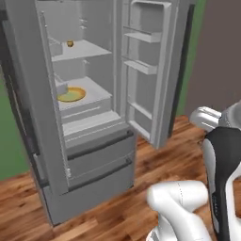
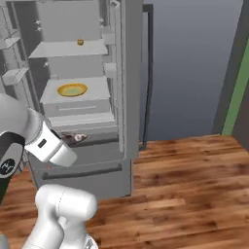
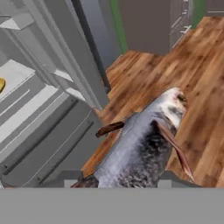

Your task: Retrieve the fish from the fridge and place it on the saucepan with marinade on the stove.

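White arm links bend low across the left of the right base view, reaching toward the open fridge [image 2: 87,121]. The gripper [image 3: 120,179] clasps the grey fish [image 3: 144,148], centre-bottom in the hand view, over wood floor [image 3: 205,87].

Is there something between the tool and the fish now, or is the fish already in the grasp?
Nothing stands between them. In the hand view the fish lies right at the tool, apparently held, out over the wood floor beside the open fridge. The stove and saucepan are not visible, so that path cannot be judged.
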